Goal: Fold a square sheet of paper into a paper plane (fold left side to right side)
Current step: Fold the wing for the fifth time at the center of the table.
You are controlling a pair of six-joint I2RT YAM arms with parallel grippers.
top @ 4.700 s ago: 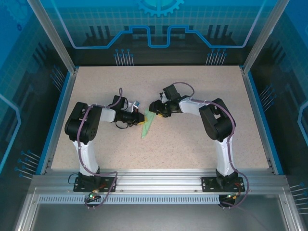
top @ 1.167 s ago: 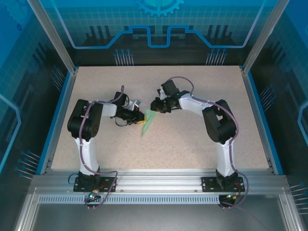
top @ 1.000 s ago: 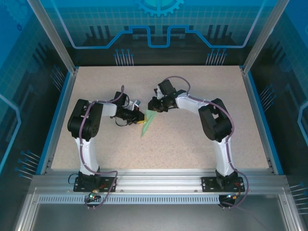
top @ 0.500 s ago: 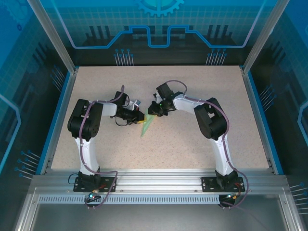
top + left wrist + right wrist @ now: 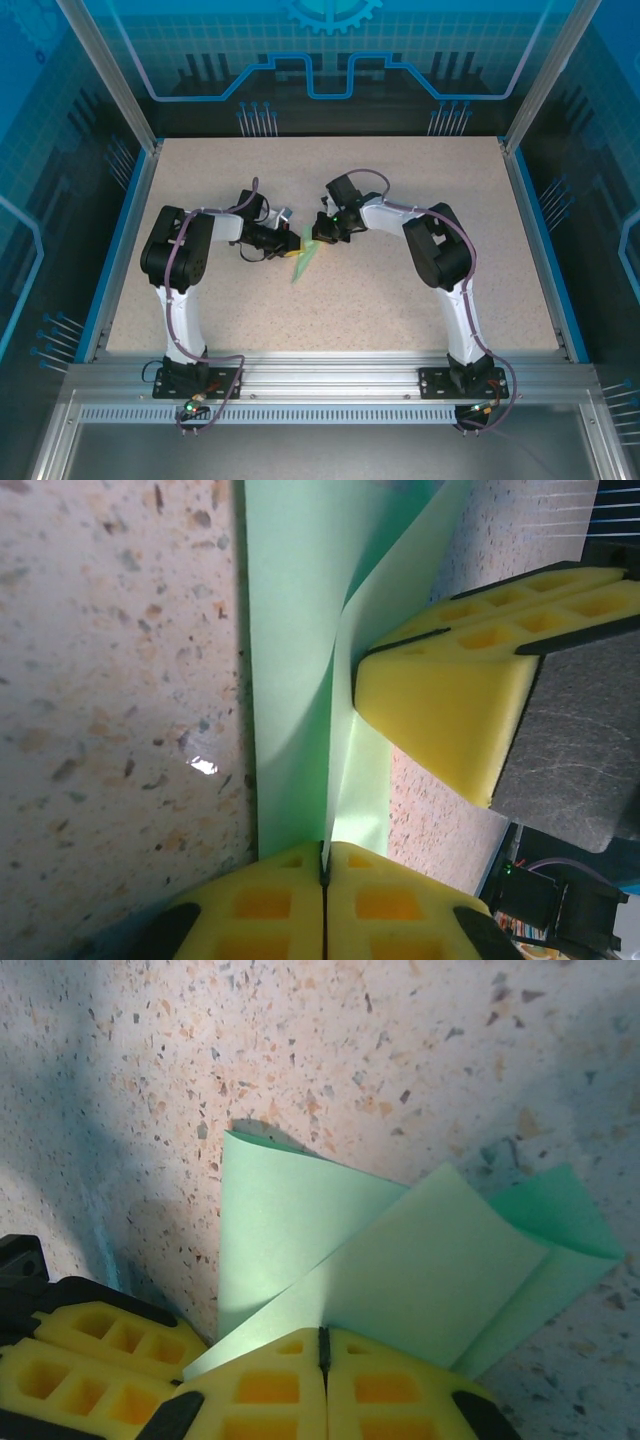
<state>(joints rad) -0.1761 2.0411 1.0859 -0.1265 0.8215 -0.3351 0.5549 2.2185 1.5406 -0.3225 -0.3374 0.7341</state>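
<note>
The square sheet of paper, pale mint green and partly folded, lies mid-table between the two arms. My left gripper is shut on the sheet's left part. In the left wrist view a raised flap of the sheet runs edge-on into the seam of that gripper. My right gripper is shut, its tips against the sheet's top end. In the right wrist view the folded flap faces the camera just beyond that gripper's closed yellow tips. I cannot tell whether paper sits between them.
The speckled beige table has blue rails at the left and right and an aluminium frame at the near edge. The two grippers sit very close together; the right one's yellow fingers show in the left wrist view.
My right gripper has swung slightly left and down onto the paper's top and closed its jaws. The left gripper has kept its hold and place.
</note>
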